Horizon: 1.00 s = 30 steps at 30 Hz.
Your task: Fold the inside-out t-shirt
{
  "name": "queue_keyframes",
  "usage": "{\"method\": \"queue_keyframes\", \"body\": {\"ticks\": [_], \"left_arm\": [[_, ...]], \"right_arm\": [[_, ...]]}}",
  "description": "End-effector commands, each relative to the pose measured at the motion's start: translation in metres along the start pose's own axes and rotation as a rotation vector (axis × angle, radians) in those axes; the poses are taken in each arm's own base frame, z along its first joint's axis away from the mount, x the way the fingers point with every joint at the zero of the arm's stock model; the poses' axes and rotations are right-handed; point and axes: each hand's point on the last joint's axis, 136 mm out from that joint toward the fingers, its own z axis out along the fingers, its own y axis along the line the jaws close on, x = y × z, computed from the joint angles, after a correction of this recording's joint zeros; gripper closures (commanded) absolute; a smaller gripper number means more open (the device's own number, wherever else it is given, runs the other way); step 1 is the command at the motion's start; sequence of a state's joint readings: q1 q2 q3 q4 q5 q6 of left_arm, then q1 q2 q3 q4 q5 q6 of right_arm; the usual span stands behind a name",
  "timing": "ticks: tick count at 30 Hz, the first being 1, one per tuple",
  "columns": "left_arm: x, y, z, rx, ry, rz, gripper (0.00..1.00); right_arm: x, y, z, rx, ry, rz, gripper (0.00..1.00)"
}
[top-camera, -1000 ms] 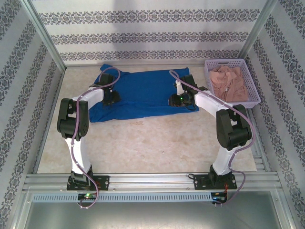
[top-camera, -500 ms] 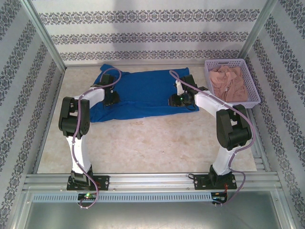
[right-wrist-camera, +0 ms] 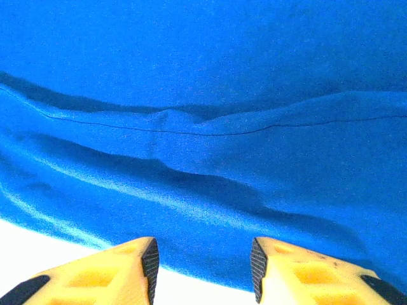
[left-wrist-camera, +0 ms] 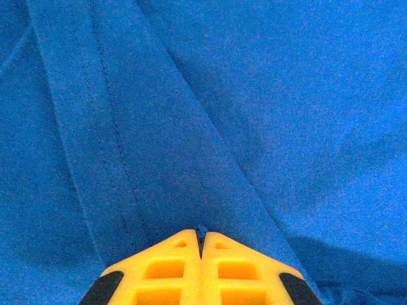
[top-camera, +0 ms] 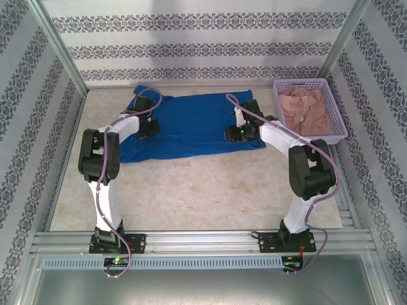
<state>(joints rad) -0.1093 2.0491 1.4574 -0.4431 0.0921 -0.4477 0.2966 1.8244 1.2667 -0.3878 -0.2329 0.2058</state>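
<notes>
- The left gripper (left-wrist-camera: 201, 244) is pressed together, and a small nip of blue cloth is caught between its tips. The pinch sits at the near end of a stitched band (left-wrist-camera: 82, 127) that runs away ahead of the fingers.
- The right gripper (right-wrist-camera: 203, 267) is held spread, with nothing pinched. The cloth's edge lies just behind its tips, and bare table (top-camera: 191, 190) is seen between them.
- The inside-out t-shirt (top-camera: 191, 124) is laid out flat beneath and ahead of both grippers. A long wrinkle (right-wrist-camera: 172, 121) crosses just beyond the right tips.
- The step in hand is judged to be taking hold at both ends for a fold.
- The right jaws would best be lowered over the edge and closed before any lift is made.
- The left nip is judged shallow, so a slow lift, matched in height on both sides, is advised to keep the cloth from slipping or skewing.
</notes>
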Motion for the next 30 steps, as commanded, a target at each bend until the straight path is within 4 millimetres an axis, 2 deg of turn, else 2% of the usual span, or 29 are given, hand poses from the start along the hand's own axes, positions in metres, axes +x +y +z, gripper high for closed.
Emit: {"method": "queue_keyframes", "body": {"ticks": [1,6,10,20,25,30], "left_arm": [[-0.016,0.0,-0.015,-0.014,-0.036,0.023,1.0],[-0.036,-0.011,-0.03,0.006,-0.103,0.065,1.0],[-0.049,-0.024,-0.03,0.017,-0.133,0.129,1.0],[-0.061,-0.061,-0.002,0.008,-0.119,0.308,0.97],[-0.06,-0.074,0.016,-0.019,-0.104,0.389,0.86],[-0.068,-0.086,0.011,0.031,-0.133,0.401,0.79]], "right_arm": [[0.008,-0.004,0.004,-0.004,0.024,0.023,0.55],[0.006,-0.004,0.003,-0.001,0.018,0.022,0.55],[0.006,-0.004,0.003,-0.003,0.02,0.023,0.55],[0.008,-0.006,0.005,0.005,0.03,0.026,0.55],[0.009,-0.006,0.005,0.004,0.033,0.026,0.55],[0.008,-0.005,0.004,0.002,0.029,0.027,0.55]]}}
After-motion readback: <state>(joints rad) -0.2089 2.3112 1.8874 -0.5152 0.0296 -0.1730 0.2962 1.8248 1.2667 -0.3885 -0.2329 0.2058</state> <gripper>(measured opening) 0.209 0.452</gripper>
